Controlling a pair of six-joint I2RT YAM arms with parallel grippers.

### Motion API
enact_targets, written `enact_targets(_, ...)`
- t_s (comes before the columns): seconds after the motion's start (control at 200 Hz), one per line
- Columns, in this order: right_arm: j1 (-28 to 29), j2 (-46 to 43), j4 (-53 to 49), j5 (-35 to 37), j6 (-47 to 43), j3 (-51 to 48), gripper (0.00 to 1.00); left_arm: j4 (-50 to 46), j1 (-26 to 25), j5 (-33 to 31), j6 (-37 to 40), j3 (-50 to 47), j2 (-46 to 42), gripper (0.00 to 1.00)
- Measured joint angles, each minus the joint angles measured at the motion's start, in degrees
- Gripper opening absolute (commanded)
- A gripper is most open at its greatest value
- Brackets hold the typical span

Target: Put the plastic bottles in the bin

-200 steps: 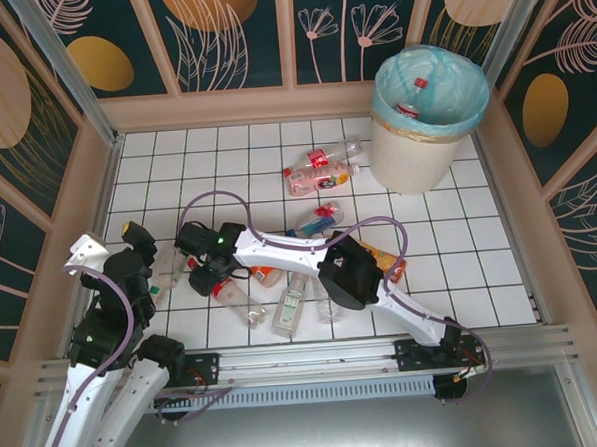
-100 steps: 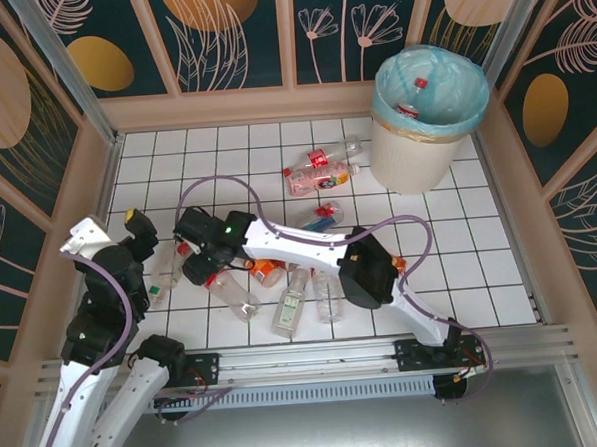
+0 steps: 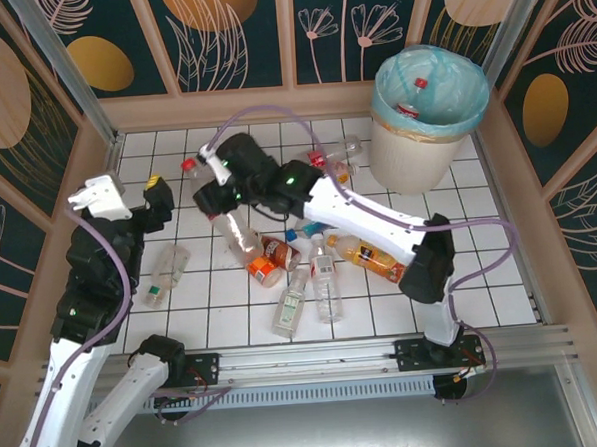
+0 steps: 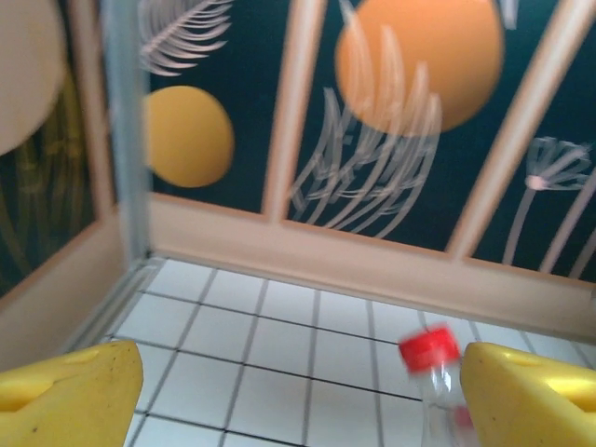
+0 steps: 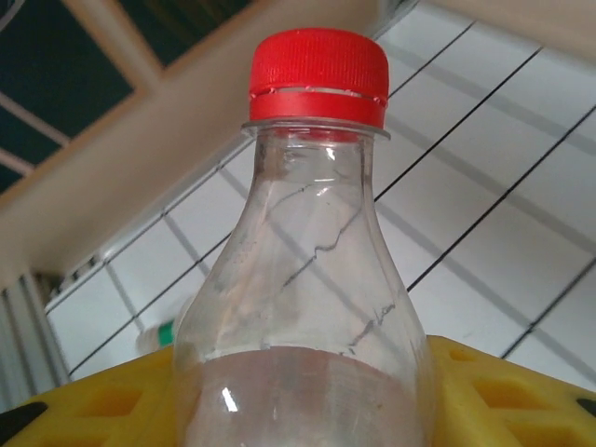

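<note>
One clear red-capped bottle (image 5: 307, 270) is clamped in my right gripper (image 5: 303, 400), yellow fingers on the body below the shoulder, cap up. From the top view it's raised over the far-left tiles, well apart from the bin (image 3: 413, 162) in the far-right corner. My left gripper (image 4: 298, 391) is spread wide with nothing between the fingers, near that bottle on its left.

Handling, my read: it looks close to empty, so light. Thin wall, will dent if squeezed hard. Smooth and round, so it can twist or slip. Best hold is across the body, mid-height or just under the shoulder, not the tapered neck or cap.

Count: one in hand. About nine loose bottles (image 3: 325, 287) on the tiles: seven across the middle, plus a far pair (image 3: 327, 163) just beside the bin. Overlaps make that approximate. At least two red caps show inside the teal liner (image 3: 478, 96). One bin.
</note>
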Motion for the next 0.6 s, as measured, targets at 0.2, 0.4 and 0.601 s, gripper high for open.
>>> enact_targets(0.2, -7.3, -7.5, 2.4, 6.8, -6.3, -0.7, 0.54, 5.4, 0.0, 12.7, -2.0, -0.1, 6.6, 0.84)
enact_targets(0.4, -16.6, -16.8, 8.0, 11.5, -12.9, -5.0, 0.54, 11.8, 0.0, 23.6, -6.1, -0.1, 13.8, 0.83)
enact_targets(0.601, -27.2, -23.1, 19.6, 16.2, -18.4, -11.4, 0.54, 18.7, -0.8, 31.6, -11.4, 0.9, 18.8, 0.84)
